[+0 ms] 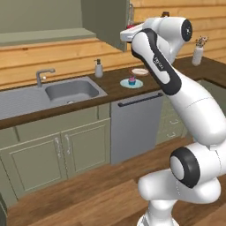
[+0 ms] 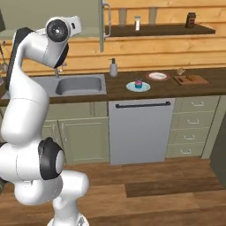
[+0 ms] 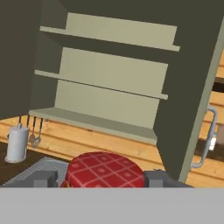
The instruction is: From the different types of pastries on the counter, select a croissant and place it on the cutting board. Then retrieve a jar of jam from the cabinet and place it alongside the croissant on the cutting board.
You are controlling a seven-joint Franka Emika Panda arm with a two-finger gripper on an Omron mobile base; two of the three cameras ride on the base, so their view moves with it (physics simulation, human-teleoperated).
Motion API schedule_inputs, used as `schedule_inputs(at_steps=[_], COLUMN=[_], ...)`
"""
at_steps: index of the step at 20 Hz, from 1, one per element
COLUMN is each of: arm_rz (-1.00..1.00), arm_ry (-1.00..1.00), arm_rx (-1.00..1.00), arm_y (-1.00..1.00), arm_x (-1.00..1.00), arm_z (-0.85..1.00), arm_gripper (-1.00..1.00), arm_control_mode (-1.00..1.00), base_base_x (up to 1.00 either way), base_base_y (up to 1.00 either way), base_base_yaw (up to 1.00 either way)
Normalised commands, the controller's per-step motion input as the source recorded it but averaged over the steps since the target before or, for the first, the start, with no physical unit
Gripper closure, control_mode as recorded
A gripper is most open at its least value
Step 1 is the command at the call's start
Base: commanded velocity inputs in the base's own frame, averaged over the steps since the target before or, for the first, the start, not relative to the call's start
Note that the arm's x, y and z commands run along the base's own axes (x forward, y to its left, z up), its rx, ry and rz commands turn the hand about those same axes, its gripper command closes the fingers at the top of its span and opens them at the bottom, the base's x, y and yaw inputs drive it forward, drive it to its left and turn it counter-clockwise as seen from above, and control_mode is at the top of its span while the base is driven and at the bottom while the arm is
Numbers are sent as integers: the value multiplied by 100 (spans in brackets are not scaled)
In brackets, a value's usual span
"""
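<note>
Jar of jam (image 3: 105,169) sits between the two dark finger tips of the gripper (image 3: 101,178) in the hand view — its red checked top fills the gap, and the jaws appear pressed against its sides, so the jar is judged to be pinched and carried. Behind it stands the cabinet (image 3: 109,78), door swung open, shelves bare, long grey handle at the right.

Key relation for the coming move: in the right base view the cutting board (image 2: 191,80) lies on the counter (image 2: 119,88) far to the right, well apart from the raised hand, which is up near the cabinet above the sink. The board's long axis runs along the counter. A small golden-brown item on it is probably the croissant (image 2: 190,78) — too small to confirm. The cupcake (image 2: 138,84) rests on a pale blue plate between sink and board.

Small white lettering shows on the arm's upper link; it cannot be read. The jar top carries no legible label.
</note>
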Motion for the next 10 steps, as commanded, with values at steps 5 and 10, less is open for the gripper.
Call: schedule_inputs(at_steps=[5, 10], arm_rz=[0, 0], arm_ry=[0, 0], arm_rx=[0, 0], arm_y=[0, 0], arm_x=[0, 0], arm_z=[0, 0], arm_gripper=[100, 100], arm_control_mode=[100, 100], base_base_x=[-29, -31], base_base_y=[-100, -100], base_base_yaw=[0, 0])
